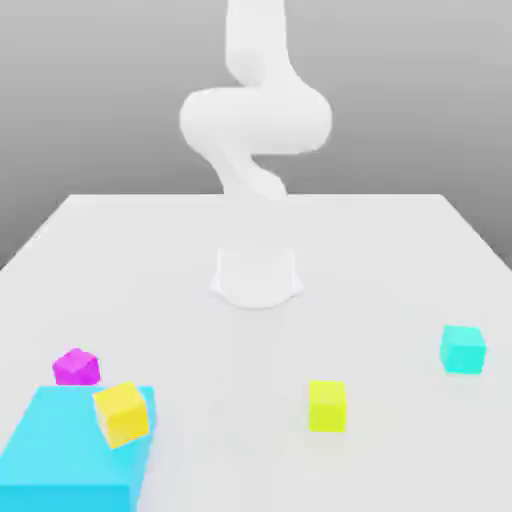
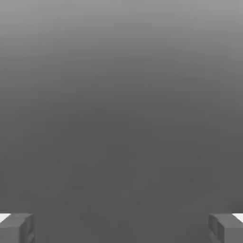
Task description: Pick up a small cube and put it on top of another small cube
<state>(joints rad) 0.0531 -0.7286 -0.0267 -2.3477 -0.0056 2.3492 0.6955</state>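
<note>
Lime cube (image 1: pixel 327 406) – alone on the white table (image 1: pixel 230 360) – upright

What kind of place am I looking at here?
Probably a computer-simulated robot test scene: a smooth white robot arm stands on a bare pale tabletop, before a plain gray backdrop.
</note>
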